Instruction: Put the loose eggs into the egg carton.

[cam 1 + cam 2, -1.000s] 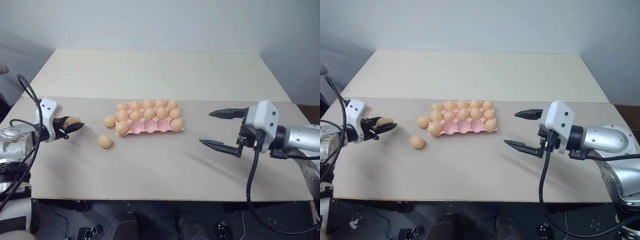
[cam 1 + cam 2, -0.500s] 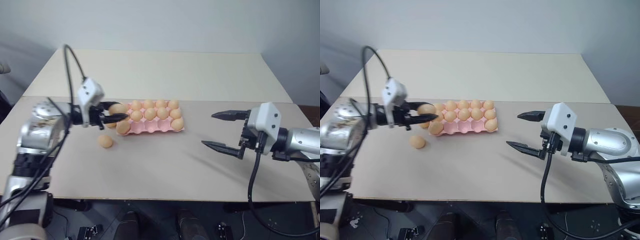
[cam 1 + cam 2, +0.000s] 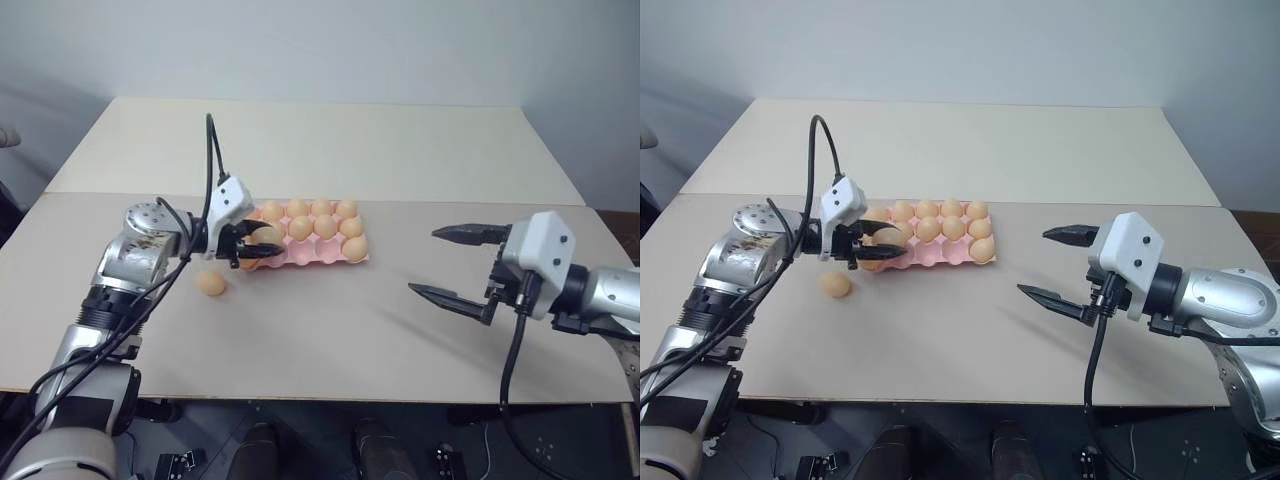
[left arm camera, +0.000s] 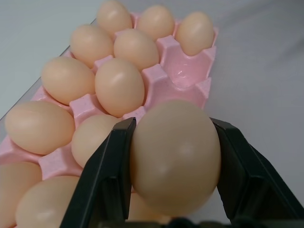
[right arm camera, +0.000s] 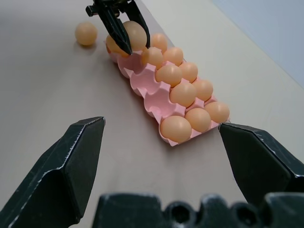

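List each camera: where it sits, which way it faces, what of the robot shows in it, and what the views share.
Left eye view: on the head, looking forward and down over the table; both arms show.
Right eye view: beside it, same scene.
Left wrist view: looks along the left gripper, shut on a loose egg, at the egg carton.
Right wrist view: looks along the open right gripper at the carton.
Shared: carton and held egg appear in all four.

The scene is lit evenly and softly from above, with no harsh glare. Faint, diffuse shadows are cast on the matte beige surface (image 3: 330, 330) beside the arms. A mild sheen is seen on the smooth pale orange egg (image 4: 175, 154) held close in the left wrist view, where the black fingers (image 4: 107, 183) at the edge are slightly softened.
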Motion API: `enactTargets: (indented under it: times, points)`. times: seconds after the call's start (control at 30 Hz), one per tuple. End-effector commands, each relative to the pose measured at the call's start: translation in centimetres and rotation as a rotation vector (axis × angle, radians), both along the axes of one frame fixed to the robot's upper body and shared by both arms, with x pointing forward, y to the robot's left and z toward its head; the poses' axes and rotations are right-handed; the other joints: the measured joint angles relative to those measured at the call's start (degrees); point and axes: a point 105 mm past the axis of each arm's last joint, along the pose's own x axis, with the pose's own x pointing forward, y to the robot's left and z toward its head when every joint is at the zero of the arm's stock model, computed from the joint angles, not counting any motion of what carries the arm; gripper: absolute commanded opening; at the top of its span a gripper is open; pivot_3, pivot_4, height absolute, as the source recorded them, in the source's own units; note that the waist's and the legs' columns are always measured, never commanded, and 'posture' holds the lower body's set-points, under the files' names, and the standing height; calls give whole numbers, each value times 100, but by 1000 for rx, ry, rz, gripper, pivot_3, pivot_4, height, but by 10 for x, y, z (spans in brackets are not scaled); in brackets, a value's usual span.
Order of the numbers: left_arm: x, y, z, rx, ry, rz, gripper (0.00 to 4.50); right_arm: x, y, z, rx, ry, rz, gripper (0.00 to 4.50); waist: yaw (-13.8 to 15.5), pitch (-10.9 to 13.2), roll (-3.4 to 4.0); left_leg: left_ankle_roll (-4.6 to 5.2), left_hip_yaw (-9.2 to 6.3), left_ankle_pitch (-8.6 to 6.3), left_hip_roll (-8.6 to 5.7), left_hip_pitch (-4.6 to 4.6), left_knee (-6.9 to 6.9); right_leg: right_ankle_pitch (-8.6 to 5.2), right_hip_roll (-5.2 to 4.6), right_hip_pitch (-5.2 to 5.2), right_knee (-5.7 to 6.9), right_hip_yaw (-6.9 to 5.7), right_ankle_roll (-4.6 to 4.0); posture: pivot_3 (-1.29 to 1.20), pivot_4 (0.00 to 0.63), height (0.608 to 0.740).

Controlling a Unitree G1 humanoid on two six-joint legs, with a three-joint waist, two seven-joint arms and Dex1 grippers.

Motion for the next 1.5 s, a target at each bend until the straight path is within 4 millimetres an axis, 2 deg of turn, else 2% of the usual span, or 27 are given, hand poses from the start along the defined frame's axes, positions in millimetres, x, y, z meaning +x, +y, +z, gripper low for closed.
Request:
enactTargets:
  times: [0.03,0.2,0.4,0.47,0.57,0.67,0.73,0.93,1.0,1.2,1.33,1.5]
  points:
    - [0,-5,11,-5,-68,-21,2950,-4,-1,11,-4,-46,-4,4500,1,0,0,0,0,0,0,-1,0,0,0,0,0,0,0,0,150,740]
    - [1,-3,17,-14,-104,2,4456,-4,0,12,-4,-44,3,4500,-3,0,0,0,0,0,0,0,1,0,0,0,0,0,0,0,150,740]
    - [-7,10,46,-59,-167,36,4456,-1,4,12,-1,-42,27,4500,-14,0,0,0,-1,0,0,-1,1,0,0,-1,1,0,0,0,150,740]
    - [-14,17,65,-105,-200,51,4456,0,5,12,0,-37,38,4500,-16,0,0,0,-1,0,1,0,1,0,1,-1,1,0,0,0,150,740]
    - [-28,40,80,-149,-213,96,4456,2,7,11,-3,-28,57,4500,-20,0,1,0,-2,0,2,-1,1,0,0,-1,0,-1,1,0,150,740]
    - [-43,69,78,-124,-226,156,4456,4,7,10,-5,-22,70,4500,-73,0,2,1,1,-1,3,9,-5,-1,1,0,1,4,0,0,150,740]
    - [-59,91,69,-115,-224,207,4456,6,7,9,-8,-17,82,4500,-80,0,4,1,0,-1,4,12,-8,-1,2,1,2,2,0,0,150,740]
    - [-110,128,48,-149,-214,343,4456,11,6,5,-9,3,99,4500,-45,1,2,1,2,-1,7,4,-6,-1,-2,-2,-2,1,0,0,150,740]
    - [-119,131,47,-172,-213,370,4456,11,6,3,-14,7,106,4500,2,1,2,1,3,-1,8,6,-6,-1,-2,-1,-3,1,0,0,150,740]
    - [-139,127,26,-185,-171,424,4456,14,4,2,-18,13,108,4500,46,0,2,-1,5,-2,6,11,-7,-1,-7,10,-10,-1,1,0,150,740]
    - [-142,124,23,-200,-166,437,4456,13,3,2,-25,11,104,4500,30,0,1,-1,4,-2,7,13,-8,-1,-3,8,-7,-1,0,0,150,740]
    - [-136,122,22,-183,-168,425,4456,12,3,3,-24,9,103,4500,5,0,2,-1,4,-2,7,15,-10,-1,-3,8,-7,0,0,0,150,740]
